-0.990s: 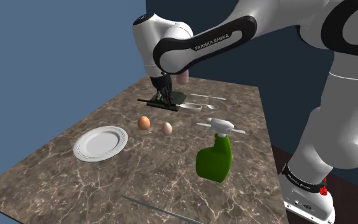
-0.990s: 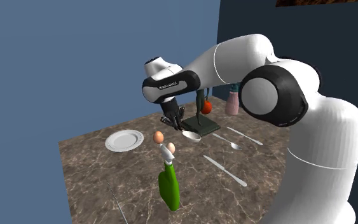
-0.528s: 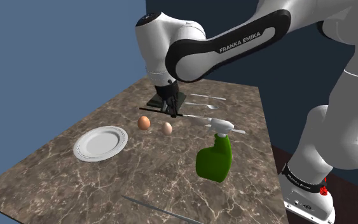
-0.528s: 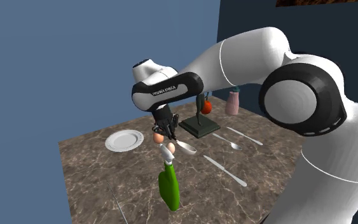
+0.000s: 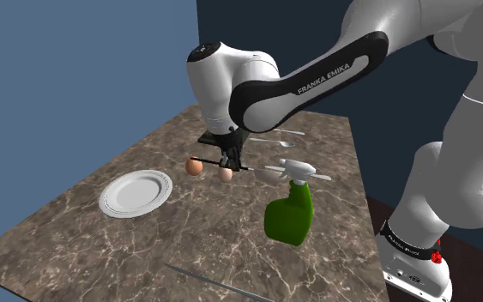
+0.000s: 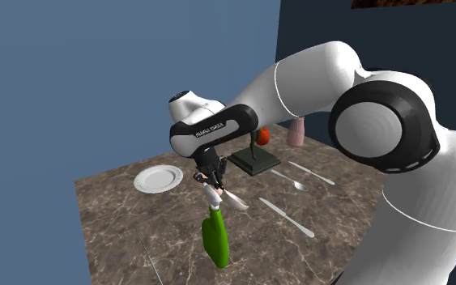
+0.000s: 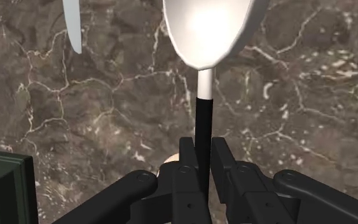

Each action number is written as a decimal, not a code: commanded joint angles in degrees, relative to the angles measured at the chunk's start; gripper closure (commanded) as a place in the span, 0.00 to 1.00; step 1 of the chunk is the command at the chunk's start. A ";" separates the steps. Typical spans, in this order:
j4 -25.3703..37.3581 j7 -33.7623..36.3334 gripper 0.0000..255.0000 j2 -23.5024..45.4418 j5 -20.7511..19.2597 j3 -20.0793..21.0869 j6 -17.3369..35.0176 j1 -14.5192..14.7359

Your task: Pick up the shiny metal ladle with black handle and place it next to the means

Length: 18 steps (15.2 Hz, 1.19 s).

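Observation:
My gripper (image 5: pixel 229 160) (image 6: pixel 212 175) (image 7: pixel 201 151) is shut on the black handle of a ladle (image 7: pixel 201 121), held above the marble table. The ladle's pale shiny bowl (image 7: pixel 208 25) (image 5: pixel 270 172) (image 6: pixel 239 202) points toward the green spray bottle (image 5: pixel 289 211) (image 6: pixel 215 236). The bottle's white nozzle sits just beside the bowl. Two eggs (image 5: pixel 195 166) (image 5: pixel 226 173) lie under and beside the gripper; one egg (image 7: pixel 169 160) peeks out behind a finger.
A white plate (image 5: pixel 135 193) (image 6: pixel 159 178) lies past the eggs. A dark base (image 6: pixel 253 159) (image 7: pixel 2 188) carries a figure with a red part (image 6: pixel 262 135). Cutlery (image 6: pixel 287 218) (image 5: pixel 280 134) and a pink vessel (image 6: pixel 296 130) lie behind. A long knife (image 5: pixel 214 281) rests near the front edge.
The gripper carried the ladle away from the dark base, over the eggs and closer to the green spray bottle. The ladle stayed clasped throughout.

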 commanded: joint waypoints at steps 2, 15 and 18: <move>-1.56 0.77 1.00 0.68 -0.44 -0.03 2.12 0.00; -4.80 3.31 1.00 4.02 -2.42 -0.25 8.12 0.05; -4.80 3.31 1.00 4.02 -2.42 -0.25 8.12 0.05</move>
